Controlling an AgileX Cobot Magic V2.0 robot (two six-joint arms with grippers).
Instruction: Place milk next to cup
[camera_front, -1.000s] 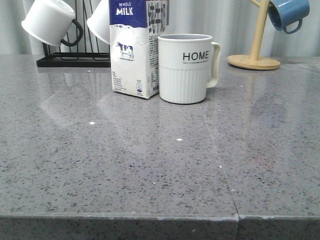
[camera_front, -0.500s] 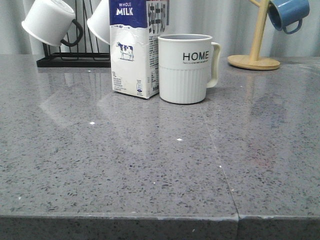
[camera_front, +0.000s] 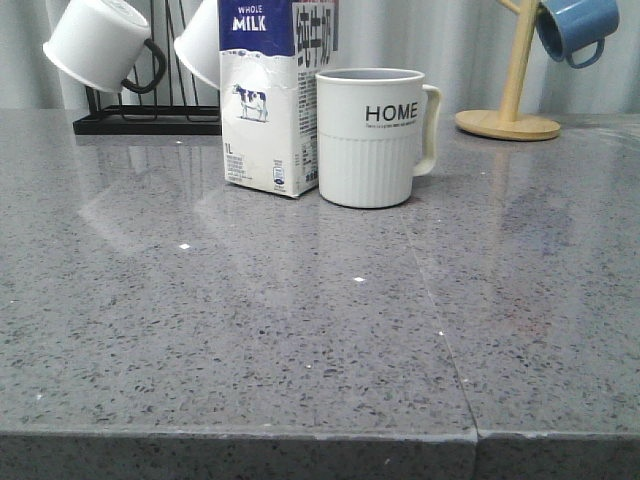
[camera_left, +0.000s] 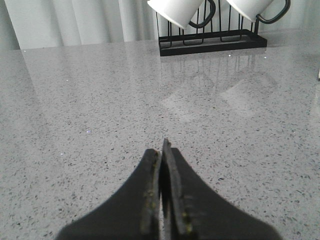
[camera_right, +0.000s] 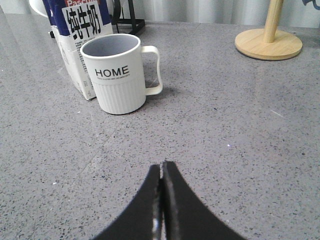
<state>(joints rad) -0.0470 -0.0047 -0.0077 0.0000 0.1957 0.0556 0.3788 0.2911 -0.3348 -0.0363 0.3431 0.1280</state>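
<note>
Already the tall white milk carton with the dark blue "WHOLE MILK" band and small cow picture (camera_front: 268, 95) stood upright on the grey speckled stone table (camera_front: 300, 330), just beside the white ribbed mug lettered "HOME" (camera_front: 372, 136); whether the two touched could not be told. The mug's white handle pointed away from the carton.

The right gripper (camera_right: 162, 167) had its black fingers pressed together with nothing between them, low over the table. Ahead of those fingertips and somewhat to one side stood the mug (camera_right: 119, 73), with the carton (camera_right: 75, 40) just behind and beside it, well apart from the gripper. Only bare stone lay between the fingertips and the mug. Farther off on the other side sat the round pale wooden base of a mug tree (camera_right: 268, 44).

The left gripper (camera_left: 162, 150) was likewise closed, fingers meeting and holding nothing. Far ahead of its tips a black wire rack (camera_left: 212, 42) carried two plain white mugs with black handles (camera_left: 177, 10), with open table between.

In the front view a blue mug (camera_front: 575, 28) hung from the wooden tree (camera_front: 520, 70), behind and beyond the ribbed mug's handle side.
</note>
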